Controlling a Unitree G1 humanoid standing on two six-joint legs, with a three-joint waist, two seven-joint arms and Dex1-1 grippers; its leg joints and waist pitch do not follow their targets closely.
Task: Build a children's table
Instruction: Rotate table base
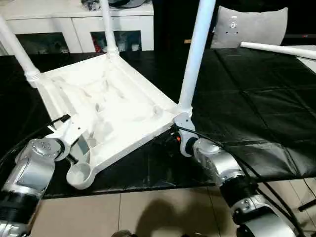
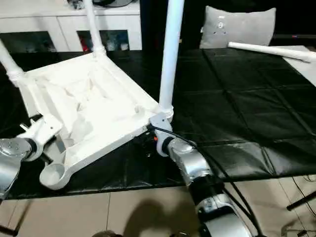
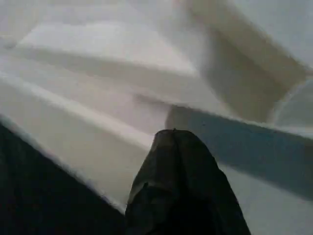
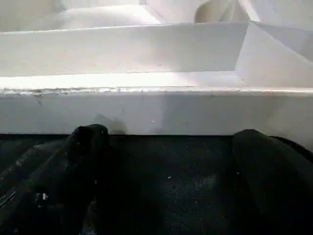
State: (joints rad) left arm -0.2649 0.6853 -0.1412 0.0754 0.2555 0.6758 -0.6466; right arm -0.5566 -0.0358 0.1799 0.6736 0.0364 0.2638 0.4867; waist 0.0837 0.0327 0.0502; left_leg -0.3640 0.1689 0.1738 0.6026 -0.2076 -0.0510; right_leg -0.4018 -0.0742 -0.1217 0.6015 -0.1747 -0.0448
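White moulded plastic makes up the tabletop [image 1: 106, 106], which lies upside down on the black-covered desk [image 1: 247, 98], ribbed underside up, near the front edge and skewed so that one corner points toward the robot. Three tapered tube legs stand upright in their corner sockets: the near right leg [image 1: 196, 54], a rear leg [image 1: 107, 27] and a left leg [image 1: 17, 49]. The near corner socket [image 1: 79, 175] is an open round cup, not yet filled. The fourth leg [image 1: 279, 49] lies flat at the far right of the desk, well apart from the tabletop. The left hand [image 3: 171, 147] is closed, its dark fingers together against a rib just beside the empty socket; whether it pinches the rib cannot be told. The right hand [image 4: 168, 142] stands wide, its two fingers apart on the black cover facing the tabletop's side wall below the near right leg, holding nothing. Judged from its thin walls and hollow ribs, the assembly is light and fairly stiff, yet top-heavy with legs raised and likely to slide on the smooth cover. The glossy plastic looks slippery; ribs and rim edges offer the surest hold. The loose leg, a smooth tapering tube, is best taken near its middle and may roll.
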